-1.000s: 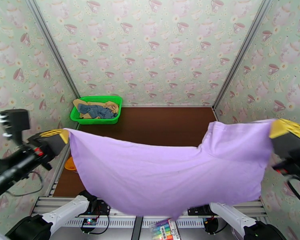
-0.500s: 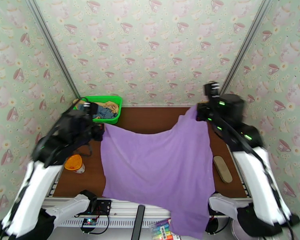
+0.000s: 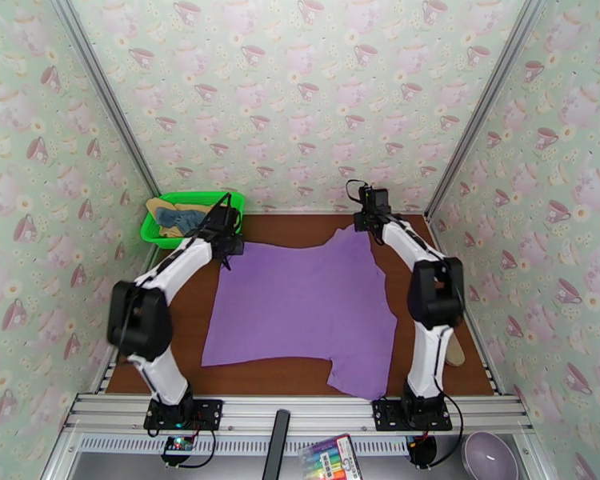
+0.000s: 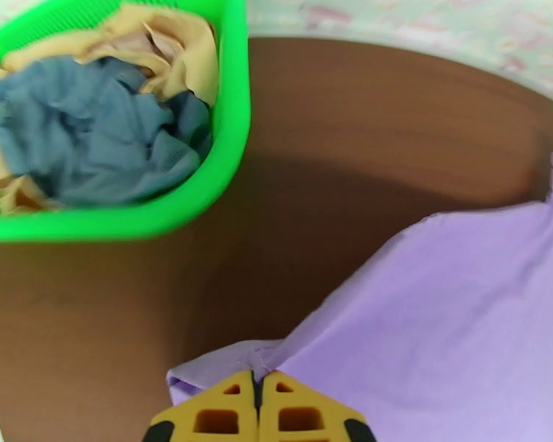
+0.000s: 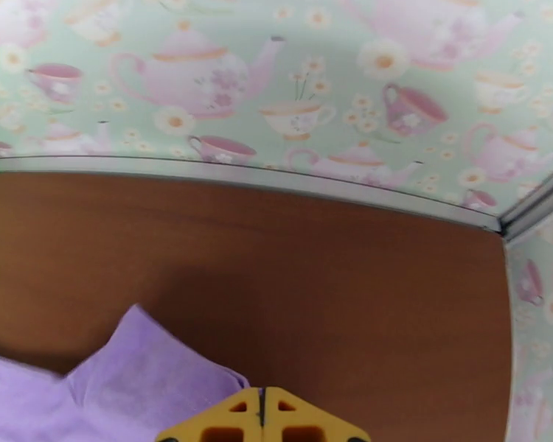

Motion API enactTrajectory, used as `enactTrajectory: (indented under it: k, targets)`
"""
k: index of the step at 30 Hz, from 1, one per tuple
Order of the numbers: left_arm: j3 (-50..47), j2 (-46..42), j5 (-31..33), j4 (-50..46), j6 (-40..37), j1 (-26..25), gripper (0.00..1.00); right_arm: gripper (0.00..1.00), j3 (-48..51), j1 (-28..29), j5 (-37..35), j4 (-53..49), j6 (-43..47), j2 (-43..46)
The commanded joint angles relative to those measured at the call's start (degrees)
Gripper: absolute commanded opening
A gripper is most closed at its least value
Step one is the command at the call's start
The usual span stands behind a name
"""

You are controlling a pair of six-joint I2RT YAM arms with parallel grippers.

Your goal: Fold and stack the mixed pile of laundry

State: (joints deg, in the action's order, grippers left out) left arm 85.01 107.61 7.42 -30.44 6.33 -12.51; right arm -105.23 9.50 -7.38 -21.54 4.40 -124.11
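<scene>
Both arms stretched fwd; L gripper [image 4: 258,379], R gripper [image 5: 262,396] pinch far corners of purple T-shirt [image 3: 300,306].

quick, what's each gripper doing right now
left gripper: closed on a corner of the purple T-shirt
right gripper: closed on the same shirt's other far corner

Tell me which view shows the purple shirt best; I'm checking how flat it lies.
The top view: the whole purple shirt lies spread on the table. The wrist views show one corner each, at the shut left gripper and right gripper.
</scene>
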Motion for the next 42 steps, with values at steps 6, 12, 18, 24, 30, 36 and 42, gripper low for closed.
enactTrajectory:
  k: [6, 12, 18, 24, 30, 36, 42]
  targets:
    - [11.5, 12.5, -2.9, 5.5, -2.2, 1.6, 0.00, 0.00, -16.9, -0.7, -4.1, -2.3, 0.2, -11.6]
    - [15.4, 17.5, -3.1, 5.1, -2.5, 1.7, 0.00, 0.00, -25.4, -2.0, -8.5, -8.0, -1.0, -17.2]
    - [21.2, 22.2, -3.7, 2.3, -3.0, 1.8, 0.00, 0.00, -27.5, -3.8, -9.6, -10.5, -2.6, -18.8]
    - [28.9, 26.6, -3.1, -1.3, -3.0, 1.7, 0.00, 0.00, -31.7, -4.2, -10.5, -13.9, -3.5, -21.9]
    - [34.1, 27.9, -1.8, -4.0, -2.8, 1.8, 0.57, 0.30, -37.2, -5.1, -11.5, -18.5, -6.7, -24.7]
    - [37.2, 24.7, -2.4, -6.5, -2.8, 1.5, 0.92, 0.89, -39.4, -6.9, -12.6, -24.4, -11.8, -22.6]
    - [36.5, 16.9, -5.7, -8.4, -4.1, -0.9, 1.00, 0.96, -29.4, -7.3, -10.6, -28.1, -15.4, -12.6]
